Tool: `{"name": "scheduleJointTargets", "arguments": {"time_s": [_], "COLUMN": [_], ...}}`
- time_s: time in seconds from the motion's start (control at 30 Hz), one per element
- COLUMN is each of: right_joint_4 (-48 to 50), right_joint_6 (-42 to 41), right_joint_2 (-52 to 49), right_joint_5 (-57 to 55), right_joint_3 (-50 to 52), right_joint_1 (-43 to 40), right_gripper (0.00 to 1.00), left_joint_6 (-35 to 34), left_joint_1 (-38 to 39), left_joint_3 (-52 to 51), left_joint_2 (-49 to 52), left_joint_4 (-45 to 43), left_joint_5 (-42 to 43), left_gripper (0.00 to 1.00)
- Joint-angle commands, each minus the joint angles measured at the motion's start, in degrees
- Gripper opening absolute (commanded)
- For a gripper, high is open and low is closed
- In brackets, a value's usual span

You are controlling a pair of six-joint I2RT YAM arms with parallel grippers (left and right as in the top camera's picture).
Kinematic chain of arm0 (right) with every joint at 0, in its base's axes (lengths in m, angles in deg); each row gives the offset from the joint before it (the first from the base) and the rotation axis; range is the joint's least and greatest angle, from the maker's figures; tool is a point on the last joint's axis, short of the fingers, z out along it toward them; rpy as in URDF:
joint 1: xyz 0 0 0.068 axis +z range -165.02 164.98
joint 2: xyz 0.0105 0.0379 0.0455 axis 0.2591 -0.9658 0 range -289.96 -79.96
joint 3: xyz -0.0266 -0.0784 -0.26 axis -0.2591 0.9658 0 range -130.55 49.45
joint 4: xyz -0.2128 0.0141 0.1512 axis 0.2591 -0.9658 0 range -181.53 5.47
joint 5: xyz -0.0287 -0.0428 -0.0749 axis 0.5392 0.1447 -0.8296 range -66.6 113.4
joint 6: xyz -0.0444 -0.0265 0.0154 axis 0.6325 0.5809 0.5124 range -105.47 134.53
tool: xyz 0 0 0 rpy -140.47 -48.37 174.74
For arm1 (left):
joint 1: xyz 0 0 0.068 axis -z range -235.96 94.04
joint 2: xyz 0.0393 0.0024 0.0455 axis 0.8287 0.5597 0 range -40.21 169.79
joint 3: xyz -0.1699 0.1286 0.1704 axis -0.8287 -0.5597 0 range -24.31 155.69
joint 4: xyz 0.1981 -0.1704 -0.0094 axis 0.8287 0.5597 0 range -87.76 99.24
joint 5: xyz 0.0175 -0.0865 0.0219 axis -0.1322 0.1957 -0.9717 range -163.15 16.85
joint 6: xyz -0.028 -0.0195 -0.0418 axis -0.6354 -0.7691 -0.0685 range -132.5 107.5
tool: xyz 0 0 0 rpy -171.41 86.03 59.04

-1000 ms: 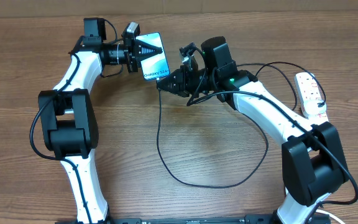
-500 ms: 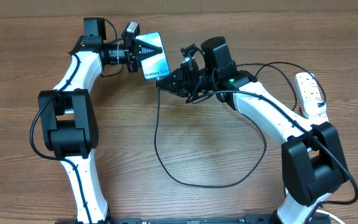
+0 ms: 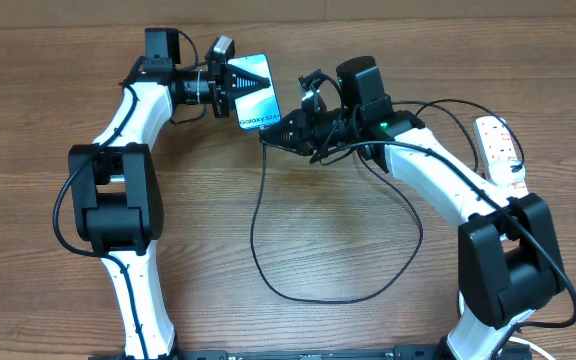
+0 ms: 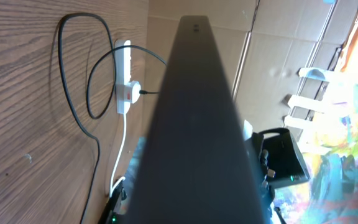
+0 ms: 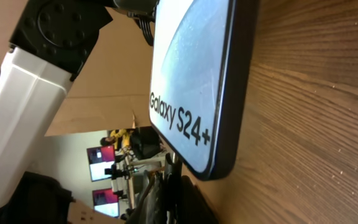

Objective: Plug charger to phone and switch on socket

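At left claw [image 3: 253,77]: pressed together on the phone [image 3: 258,105], one finger lying across the lit screen. The grip sat at the top end, judged so that the port edge stayed free.
Phone: held near the far middle of the table [image 3: 28,100], its screen visible from overhead and the "Galaxy" end turned toward the right claw. It was held up clear of the wood.
At right claw [image 3: 273,137]: pinched shut on the plug end of the charger [image 3: 308,297], with the tip aimed at the phone's bottom edge and just beside it. Whether the tip had entered the port could not be told.
Reason for pairing: one arm appeared to brace the phone so the other could push the plug in without sliding it.
Charger: ran down from the right claw, made a wide loop on the table, then rose toward the right side. The slack was judged enough to steer the tip without dragging.
Socket [image 3: 498,148]: lay at the right edge, beside the right arm and well apart from both claws. Its switch position was too small to read.
Step judged: plug insertion in hand; the switch was not yet reached.
Risk judged: a tip off line could push against the phone's edge and twist it in the grip.
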Motion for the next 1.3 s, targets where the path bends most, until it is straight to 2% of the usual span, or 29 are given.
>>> {"name": "scheduleJointTargets", "arguments": {"time_s": [0.0, 0.33, 0.47, 0.83, 1.27], "right_joint_4": [0.85, -0.72, -1.2, -6.84, -5.68], "right_joint_6": [1.51, 2.95, 3.1, 13.09, 13.2], "right_joint_2": [0.68, 0.68, 0.68, 0.68, 0.68], "right_joint_5": [0.37, 0.37, 4.22, 6.73, 6.67], "right_joint_3": [-0.42, -0.42, -0.42, -0.42, -0.42], "right_joint_1": [-2.21, -2.25, -2.25, -2.19, -2.14], "right_gripper": [0.04, 0.04, 0.04, 0.04, 0.04], "left_joint_6": [0.5, 0.5, 0.44, -0.2, -1.51], "left_joint_1": [0.79, 0.79, 0.76, 0.76, 2.49], "left_joint_3": [1.53, 1.53, 1.53, 1.53, 1.53], "left_joint_2": [-1.84, -1.86, -1.86, -1.86, -1.86], "left_joint_4": [0.11, 0.09, -0.96, -3.1, -3.08], "left_joint_5": [3.65, 3.65, 3.65, 3.65, 3.63], "left_gripper": [0.04, 0.04, 0.04, 0.04, 0.04]}}
